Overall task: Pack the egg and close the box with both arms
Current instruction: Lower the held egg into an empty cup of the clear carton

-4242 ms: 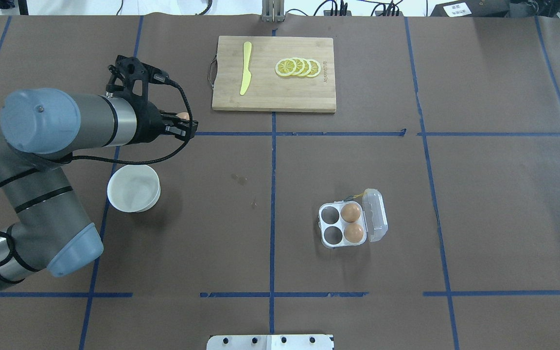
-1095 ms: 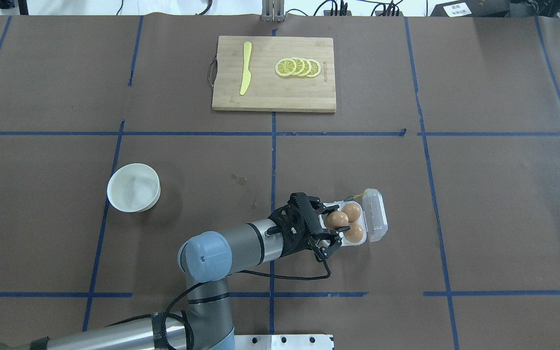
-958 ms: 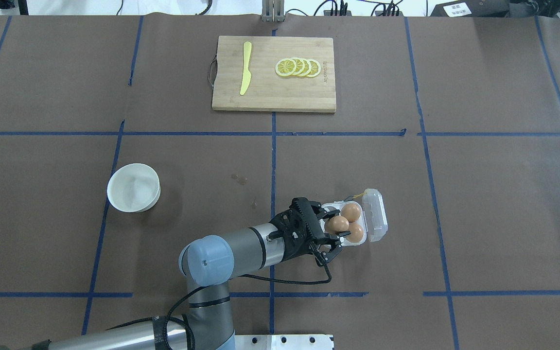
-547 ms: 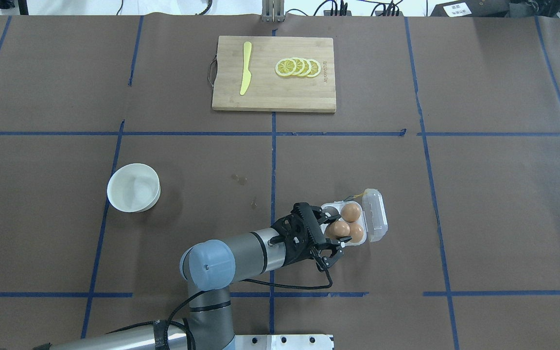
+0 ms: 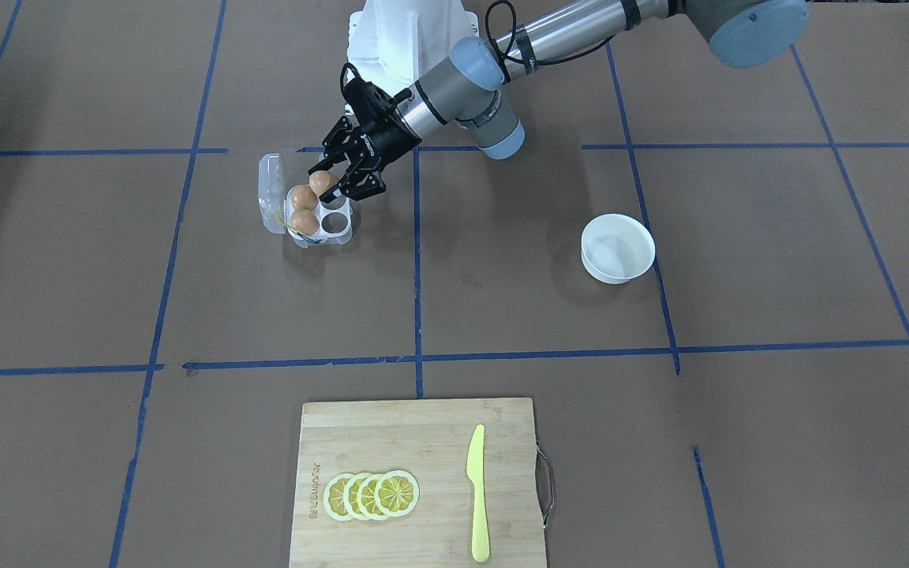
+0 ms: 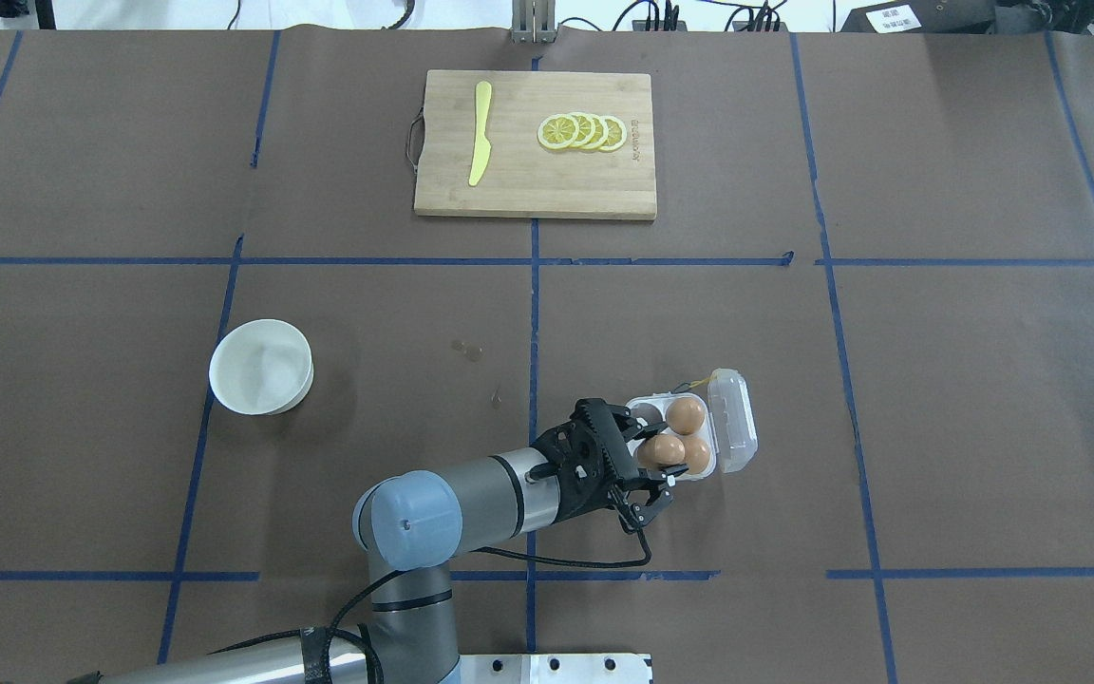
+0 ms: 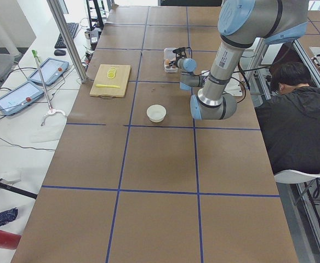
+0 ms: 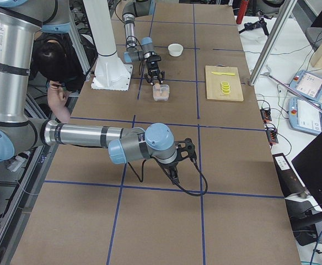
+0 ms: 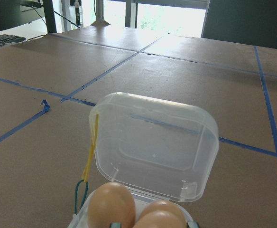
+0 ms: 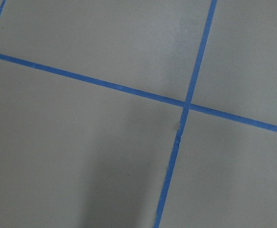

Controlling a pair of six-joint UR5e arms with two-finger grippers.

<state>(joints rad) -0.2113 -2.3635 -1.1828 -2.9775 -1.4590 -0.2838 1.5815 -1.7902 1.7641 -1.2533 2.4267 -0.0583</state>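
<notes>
The clear box [image 6: 650, 415] stands open on the table, its lid [image 6: 734, 433] folded out to the right. Two eggs lie in its right-hand cups, a far one [image 6: 686, 414] and a near one [image 6: 698, 456]. My left gripper [image 6: 653, 460] is shut on a third egg [image 6: 666, 447] and holds it just over the box's near left cup. The front-facing view shows this egg [image 5: 320, 182] at the fingertips above the box [image 5: 335, 226]. The left wrist view shows the lid [image 9: 155, 142] and a yellow string [image 9: 92, 147]. My right gripper [image 8: 175, 172] hangs over bare table far from the box; it is open.
A white bowl [image 6: 260, 367] stands to the left of the box. A wooden cutting board [image 6: 535, 185] with a yellow knife [image 6: 480, 133] and lemon slices [image 6: 583, 131] lies at the far middle. A seated person [image 7: 300, 109] is beside the robot's base.
My left arm has carried the egg from beyond the bowl across to the box. In the last second it has shifted the egg slightly nearer, over the near left cup.
</notes>
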